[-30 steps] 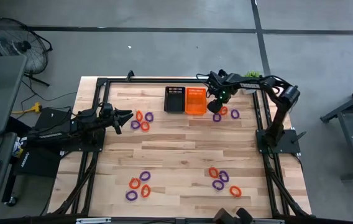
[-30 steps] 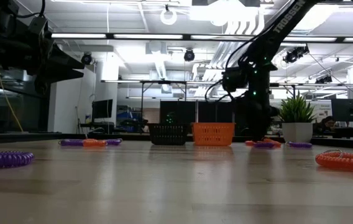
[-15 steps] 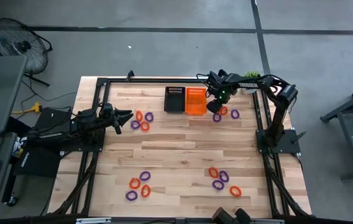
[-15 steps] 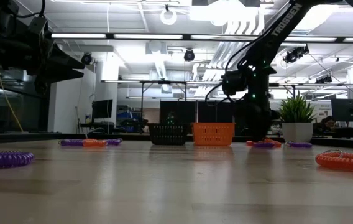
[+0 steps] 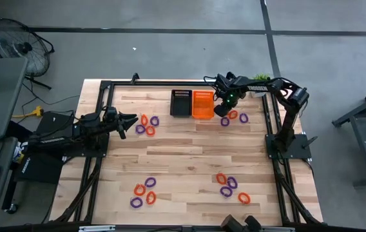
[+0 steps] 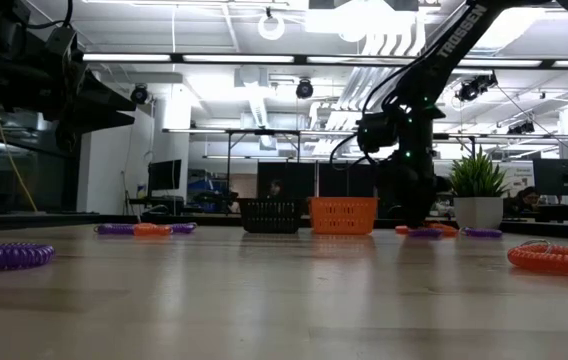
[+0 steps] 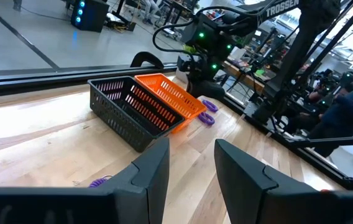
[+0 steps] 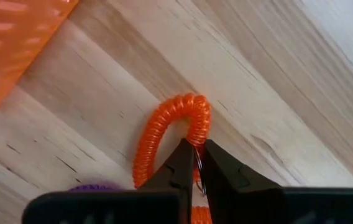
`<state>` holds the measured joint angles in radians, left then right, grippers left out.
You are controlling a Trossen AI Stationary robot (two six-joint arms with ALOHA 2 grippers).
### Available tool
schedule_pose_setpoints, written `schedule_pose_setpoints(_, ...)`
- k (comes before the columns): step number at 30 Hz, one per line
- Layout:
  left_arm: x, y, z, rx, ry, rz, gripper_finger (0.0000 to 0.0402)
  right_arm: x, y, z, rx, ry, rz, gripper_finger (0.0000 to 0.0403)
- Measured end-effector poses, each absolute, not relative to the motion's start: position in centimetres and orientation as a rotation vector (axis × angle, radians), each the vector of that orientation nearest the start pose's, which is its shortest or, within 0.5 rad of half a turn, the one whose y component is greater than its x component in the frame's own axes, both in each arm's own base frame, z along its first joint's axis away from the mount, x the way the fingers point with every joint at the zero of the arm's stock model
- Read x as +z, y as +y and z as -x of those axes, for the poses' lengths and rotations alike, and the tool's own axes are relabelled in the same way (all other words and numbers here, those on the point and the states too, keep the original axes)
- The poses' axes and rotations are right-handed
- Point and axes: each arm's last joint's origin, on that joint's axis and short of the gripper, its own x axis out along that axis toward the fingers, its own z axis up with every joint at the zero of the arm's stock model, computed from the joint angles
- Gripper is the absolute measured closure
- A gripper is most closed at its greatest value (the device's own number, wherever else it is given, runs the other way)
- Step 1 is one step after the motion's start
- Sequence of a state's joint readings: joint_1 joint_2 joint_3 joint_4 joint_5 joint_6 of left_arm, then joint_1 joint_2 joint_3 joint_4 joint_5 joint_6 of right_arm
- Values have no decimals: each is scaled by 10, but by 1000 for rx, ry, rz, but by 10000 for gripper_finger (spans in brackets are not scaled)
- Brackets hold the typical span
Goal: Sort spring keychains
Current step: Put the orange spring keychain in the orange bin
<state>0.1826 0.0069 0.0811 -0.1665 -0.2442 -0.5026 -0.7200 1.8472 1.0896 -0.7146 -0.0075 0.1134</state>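
Barely anything has moved since a second ago: right gripper [image 5: 225,111] has closed its fingers and stays low beside the orange basket. In the right wrist view its fingers [image 8: 178,168] are clenched on the metal ring of an orange spring keychain [image 8: 164,135], which lies flat on the table [image 5: 183,154] just beside the orange basket, a purple keychain [image 5: 225,122] next to it. Black basket [image 5: 180,102] touches the orange basket's far side. Other keychain clusters lie well away from the baskets. Left gripper [image 5: 131,120] waits beyond the black basket, fingers [image 7: 242,169] apart, near four keychains [image 5: 147,124].
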Motion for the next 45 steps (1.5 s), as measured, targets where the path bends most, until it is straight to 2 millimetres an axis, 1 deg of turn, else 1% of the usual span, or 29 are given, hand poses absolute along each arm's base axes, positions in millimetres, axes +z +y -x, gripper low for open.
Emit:
schedule_pose_setpoints(3, 175, 23, -89, 441, -16, 492, 275, 147, -210, -239, -675, 1347, -612, 392)
schedule_pose_setpoints(9, 175, 23, -88, 441, -17, 492, 275, 182, -210, -235, -706, 1266, -605, 395)
schedule_pose_setpoints(13, 174, 23, -89, 441, -16, 492, 275, 209, -211, -238, -713, 1171, -622, 394)
schedule_pose_setpoints(19, 175, 23, -88, 440, -17, 492, 275, 239, -213, -256, -719, 1027, -645, 393)
schedule_pose_setpoints(22, 175, 23, -89, 440, -16, 492, 275, 248, -213, -268, -715, 949, -651, 389)
schedule_pose_setpoints(25, 175, 23, -89, 441, -17, 492, 275, 250, -211, -278, -709, 897, -679, 388)
schedule_pose_setpoints(28, 175, 23, -88, 441, -17, 492, 275, 246, -208, -282, -722, 888, -732, 388)
schedule_pose_setpoints(35, 175, 23, -89, 441, -16, 492, 275, 221, -208, -296, -738, 939, -787, 381)
schedule_pose_setpoints(39, 175, 23, -88, 441, -17, 492, 275, 206, -209, -300, -749, 982, -791, 380)
schedule_pose_setpoints(45, 175, 23, -89, 441, -16, 492, 275, 198, -211, -302, -747, 1001, -799, 366)
